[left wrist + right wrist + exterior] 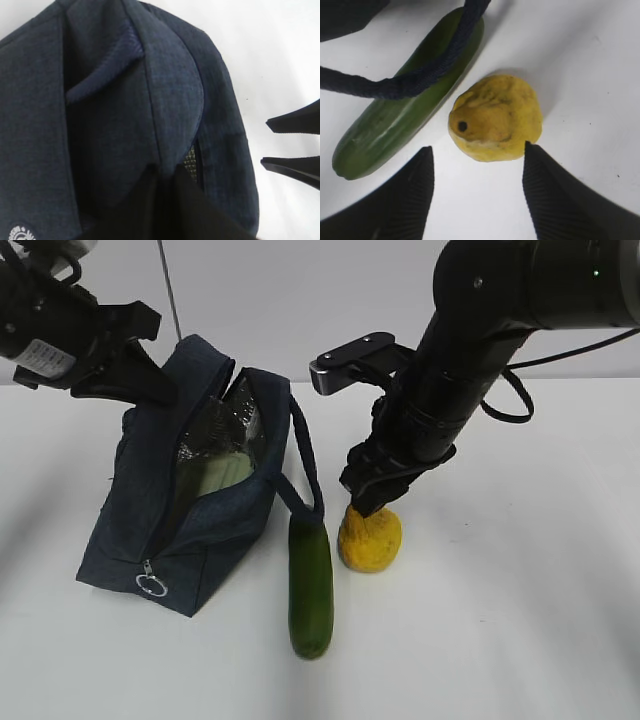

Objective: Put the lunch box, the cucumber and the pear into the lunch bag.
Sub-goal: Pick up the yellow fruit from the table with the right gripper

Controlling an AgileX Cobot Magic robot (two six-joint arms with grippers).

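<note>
The navy lunch bag (170, 510) stands at the left with its top open and silver foil lining showing. Inside it lies the lunch box (225, 472), of which only the pale green lid shows. My left gripper (160, 388) is shut on the bag's upper edge; in the left wrist view the fabric (100, 100) is pinched between the dark fingers of the gripper (167, 172). The cucumber (311, 585) lies on the table right of the bag, with the yellow pear (370, 538) beside it. My right gripper (477, 150) hangs open just over the pear (495, 117), holding nothing.
The bag's loop handle (420, 75) drapes across the cucumber (405, 105). A metal ring pull (151, 585) hangs at the bag's near end. White table (520, 620) stretches to the right and front of the pear.
</note>
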